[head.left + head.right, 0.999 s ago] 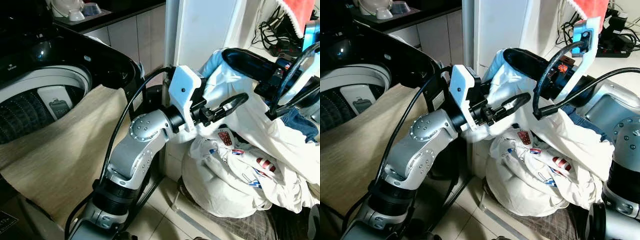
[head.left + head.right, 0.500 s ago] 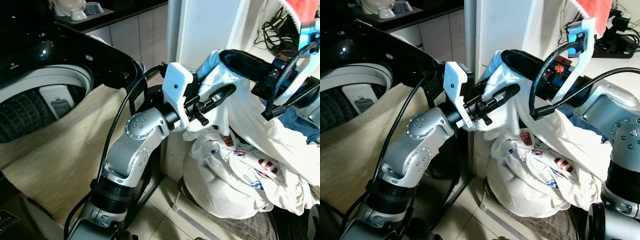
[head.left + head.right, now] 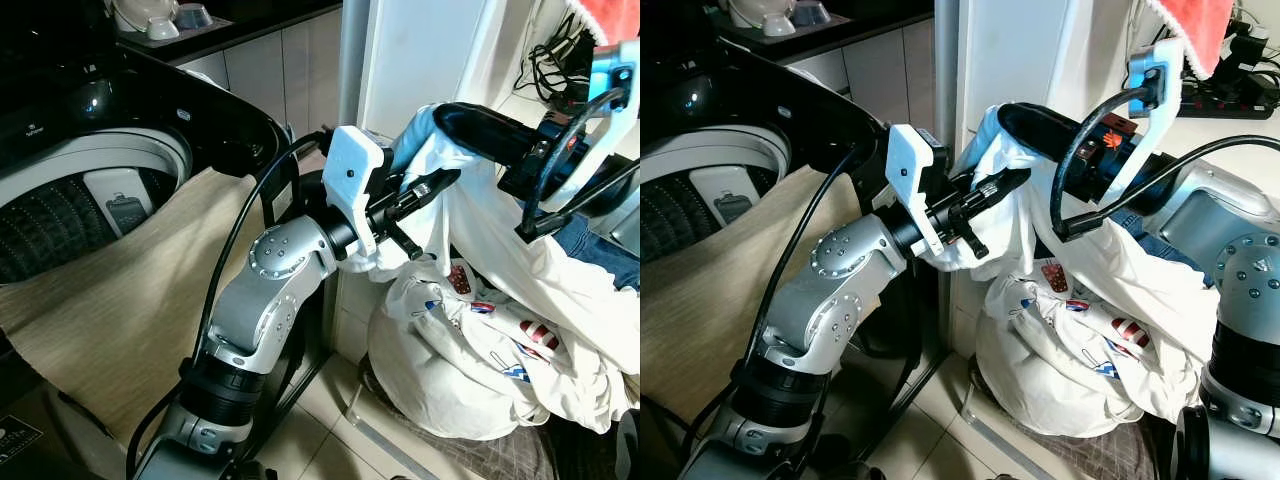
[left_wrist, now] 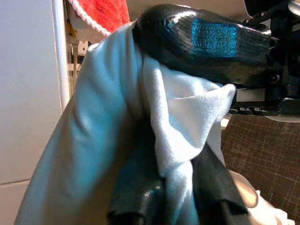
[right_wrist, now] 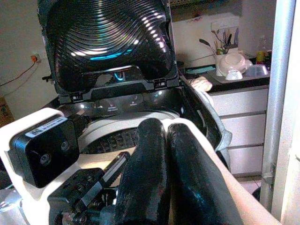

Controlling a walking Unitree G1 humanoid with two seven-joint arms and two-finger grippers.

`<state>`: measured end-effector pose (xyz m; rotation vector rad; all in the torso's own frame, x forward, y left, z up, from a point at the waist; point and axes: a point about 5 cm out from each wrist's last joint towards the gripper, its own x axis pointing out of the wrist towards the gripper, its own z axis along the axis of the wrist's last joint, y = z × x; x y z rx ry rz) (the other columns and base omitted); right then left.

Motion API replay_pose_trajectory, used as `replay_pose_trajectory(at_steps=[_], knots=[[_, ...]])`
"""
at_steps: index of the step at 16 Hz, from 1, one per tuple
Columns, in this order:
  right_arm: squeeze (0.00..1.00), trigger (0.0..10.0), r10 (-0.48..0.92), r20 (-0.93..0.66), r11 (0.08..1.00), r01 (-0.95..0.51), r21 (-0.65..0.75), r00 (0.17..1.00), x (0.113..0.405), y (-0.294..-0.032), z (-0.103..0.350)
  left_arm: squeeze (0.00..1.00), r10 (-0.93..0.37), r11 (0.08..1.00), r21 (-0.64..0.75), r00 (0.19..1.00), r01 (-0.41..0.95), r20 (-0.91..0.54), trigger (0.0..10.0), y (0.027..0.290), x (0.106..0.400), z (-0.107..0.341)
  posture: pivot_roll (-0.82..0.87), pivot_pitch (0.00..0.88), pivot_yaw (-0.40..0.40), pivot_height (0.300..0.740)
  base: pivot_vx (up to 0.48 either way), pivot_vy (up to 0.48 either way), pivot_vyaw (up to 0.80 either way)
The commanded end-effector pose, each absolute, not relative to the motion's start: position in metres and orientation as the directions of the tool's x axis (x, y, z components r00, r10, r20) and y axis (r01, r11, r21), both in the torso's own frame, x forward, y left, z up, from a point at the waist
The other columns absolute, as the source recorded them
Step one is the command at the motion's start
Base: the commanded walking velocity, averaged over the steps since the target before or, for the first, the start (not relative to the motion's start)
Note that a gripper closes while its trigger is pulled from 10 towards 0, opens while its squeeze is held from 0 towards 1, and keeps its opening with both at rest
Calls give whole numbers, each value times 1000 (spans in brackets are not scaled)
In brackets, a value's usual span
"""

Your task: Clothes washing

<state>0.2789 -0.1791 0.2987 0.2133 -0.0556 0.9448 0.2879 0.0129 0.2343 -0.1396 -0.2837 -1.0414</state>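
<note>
White ceramic bowls (image 3: 150,17) sit on a dark surface (image 3: 235,30) at upper left; black cables (image 3: 548,62) tangle at upper right beside a red cloth with white trim (image 3: 1193,25)

- Washing machine (image 3: 90,190): one, lid open.
- Beige cloth (image 3: 120,310): one, draped over the machine rim.
- White garment (image 3: 480,330): one heap.
- Grippers: two, left gripper (image 3: 425,190) and right gripper (image 3: 480,125).
</note>
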Motion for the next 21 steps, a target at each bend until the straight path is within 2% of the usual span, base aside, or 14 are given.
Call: replay_pose_trajectory(at_steps=[1, 4, 5, 6, 11, 12, 14, 15, 16, 17, 18, 19, 20, 21], knots=[[0, 0, 799, 160, 567, -815, 119, 579, 277, -177, 304, 0, -829, 502, 16, 476, 865, 295, 0, 14, 290, 235, -94, 0, 8, 740, 0, 0, 0], [0, 275, 799, 159, 569, -815, 111, 579, 276, -176, 305, 0, -822, 510, 11, 484, 860, 298, 0, 16, 291, 236, -93, 0, 10, 740, 0, 0, 0], [388, 4941, 787, 155, 589, -802, 101, 598, 277, -177, 305, 0, -812, 525, 5, 499, 851, 301, 0, 18, 293, 236, -94, 0, 11, 740, 0, 0, 0], [1000, 10000, 771, 154, 603, -786, 139, 618, 281, -180, 303, 0, -801, 543, 2, 517, 840, 302, 0, 20, 295, 236, -94, 0, 11, 740, 0, 0, 0], [1000, 10000, 731, 171, 650, -750, 119, 661, 282, -184, 304, 0, -742, 622, -8, 592, 783, 314, 0, 35, 306, 239, -92, 0, 15, 740, 0, 0, 0], [0, 10000, 724, 167, 661, -743, 109, 669, 282, -184, 303, 0, -687, 691, 22, 647, 723, 330, 0, 47, 314, 244, -92, 0, 15, 740, 0, 0, 0], [0, 10000, 729, 108, 675, -736, 53, 676, 278, -181, 295, 0, -483, 871, 115, 792, 478, 374, 0, 94, 343, 266, -92, 0, 18, 740, 0, 0, 0], [0, 10000, 734, 89, 672, -739, 45, 673, 277, -178, 291, 0, -407, 913, 178, 822, 366, 398, 0, 114, 351, 278, -88, 0, 17, 740, 0, 0, 0], [0, 10000, 744, 83, 661, -749, 49, 663, 275, -173, 288, 0, -246, 943, 322, 833, 87, 495, 0, 157, 362, 319, -86, 0, 18, 740, 0, 0, 0], [0, 10000, 747, 82, 658, -751, 50, 660, 275, -172, 287, 0, -202, 936, 352, 821, 2, 533, 0, 170, 362, 334, -86, 0, 18, 740, 0, 0, 0], [0, 10000, 748, 82, 656, -753, 49, 658, 274, -170, 287, 0, -128, 865, 443, 752, -234, 647, 0, 197, 357, 377, -87, 0, 23, 740, 0, 0, 0], [0, 10000, 748, 83, 657, -752, 47, 658, 274, -168, 287, 0, -55, 747, 435, 606, -502, 794, 0, 227, 335, 437, -85, 0, 24, 740, 0, 0, 0], [0, 10000, 748, 84, 658, -752, 45, 659, 274, -168, 287, 0, -40, 713, 412, 554, -567, 832, 0, 234, 326, 452, -84, 0, 23, 740, 0, 0, 0], [0, 10000, 747, 85, 659, -751, 42, 660, 274, -168, 287, 0, -38, 632, 398, 486, -665, 873, 0, 241, 315, 471, -82, 0, 23, 740, 0, 0, 0]])
